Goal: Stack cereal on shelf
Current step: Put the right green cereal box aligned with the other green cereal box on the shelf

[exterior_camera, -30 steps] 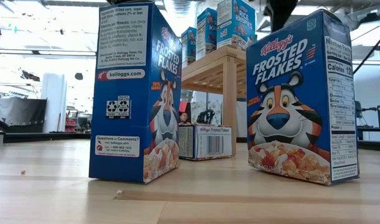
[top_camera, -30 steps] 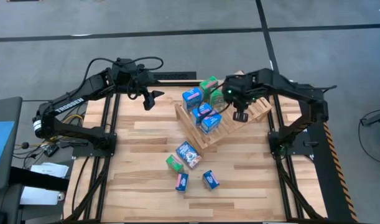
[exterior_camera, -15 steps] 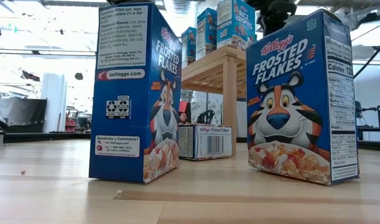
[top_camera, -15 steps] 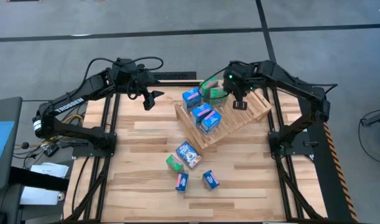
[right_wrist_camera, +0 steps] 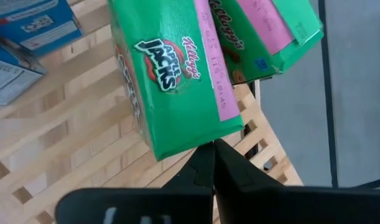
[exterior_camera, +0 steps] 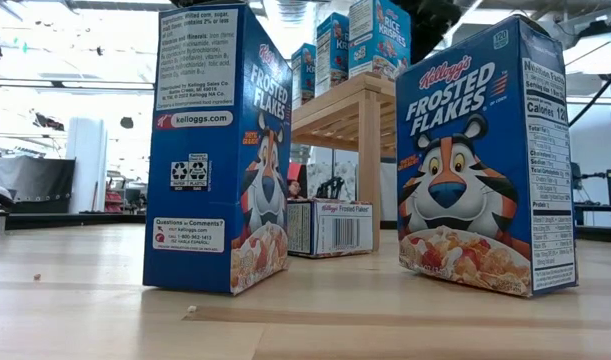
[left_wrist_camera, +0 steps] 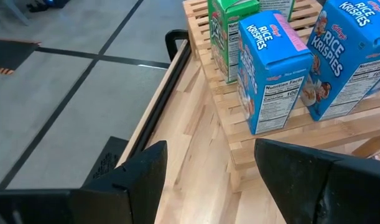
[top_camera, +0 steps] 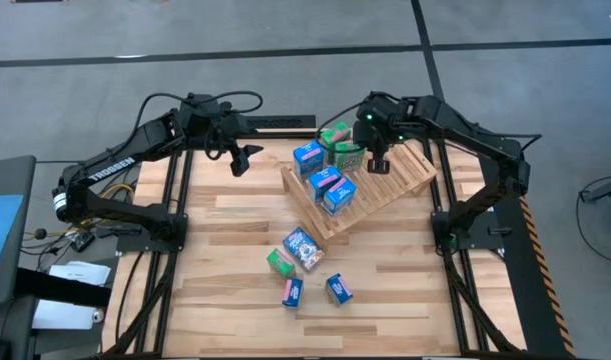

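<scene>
The shelf (top_camera: 385, 190) is a tilted slatted wooden rack at the table's far middle. On it stand three blue cereal boxes (top_camera: 325, 182) and two green ones (top_camera: 347, 152). Several more small boxes (top_camera: 303, 247) rest on the tabletop nearer the front. My right gripper (top_camera: 378, 165) is shut just right of the green boxes, above the rack; in its wrist view the tips (right_wrist_camera: 213, 144) sit at one green box's (right_wrist_camera: 171, 81) corner. My left gripper (top_camera: 247, 157) hangs open left of the rack, nothing between its fingers (left_wrist_camera: 140, 180). My right gripper's shut fingers (right_wrist_camera: 213, 155) stand at the lower corner (right_wrist_camera: 199, 148) of the nearer green box, coming slanting down from the table's right side. I cannot tell whether they touch the box. The box stands on the rack's slats.
In the low view two upright Frosted Flakes boxes (exterior_camera: 210, 150) (exterior_camera: 485, 160) stand close to the camera, with a box lying flat (exterior_camera: 330, 228) behind them under the rack's raised end (exterior_camera: 350, 110). Bare planks lie at the table's left and near right.
My right gripper has moved toward the table's far edge and a little left, over the rack toward the green boxes, and has turned on its wrist. The left arm has kept still.
</scene>
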Robot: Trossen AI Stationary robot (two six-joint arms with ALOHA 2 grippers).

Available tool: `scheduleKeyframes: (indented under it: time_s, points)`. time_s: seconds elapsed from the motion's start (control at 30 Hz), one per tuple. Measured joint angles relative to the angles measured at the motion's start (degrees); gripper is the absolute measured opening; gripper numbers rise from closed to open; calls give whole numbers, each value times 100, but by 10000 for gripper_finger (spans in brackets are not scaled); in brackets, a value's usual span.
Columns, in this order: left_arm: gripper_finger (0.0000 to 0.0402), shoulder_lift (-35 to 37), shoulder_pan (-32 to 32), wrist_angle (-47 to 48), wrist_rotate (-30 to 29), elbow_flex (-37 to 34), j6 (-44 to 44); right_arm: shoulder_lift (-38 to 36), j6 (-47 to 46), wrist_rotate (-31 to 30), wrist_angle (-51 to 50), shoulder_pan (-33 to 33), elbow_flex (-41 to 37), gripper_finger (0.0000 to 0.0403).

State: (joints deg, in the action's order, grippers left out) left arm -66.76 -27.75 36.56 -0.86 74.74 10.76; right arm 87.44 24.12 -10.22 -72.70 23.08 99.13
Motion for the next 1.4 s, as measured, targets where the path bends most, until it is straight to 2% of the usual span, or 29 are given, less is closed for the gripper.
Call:
scheduleKeyframes:
  time_s: [0.33, 0.43, 0.67, 0.83, 0.93, 1.07, 1.17, 1.4]
  points:
    - [233, 0, 0, 0, -2, 0, 0, 0, 193, 73, 488, 69, 0, 22]
    - [233, 0, 0, 0, -4, 0, 10, 0, 198, 302, 513, 71, 0, 18]
    - [233, 0, 0, 0, -118, 0, 103, -2, 193, 288, 547, 108, 0, 27]
    - [233, 0, 0, 0, -115, -2, 62, -61, 187, -425, 478, 97, 16, 28]
    - [233, 0, 0, 14, -116, -2, 54, -107, -38, -492, 41, -37, 356, 25]
    - [233, 0, 0, 26, -118, -4, -42, -113, -944, 306, -650, -266, 865, 20]
    - [233, 0, 0, 21, -126, -4, -44, -111, -1399, 864, -797, -514, 898, 17]
    - [233, 0, 0, -2, -143, -4, 52, 27, -1191, 875, -834, -846, 876, 19]
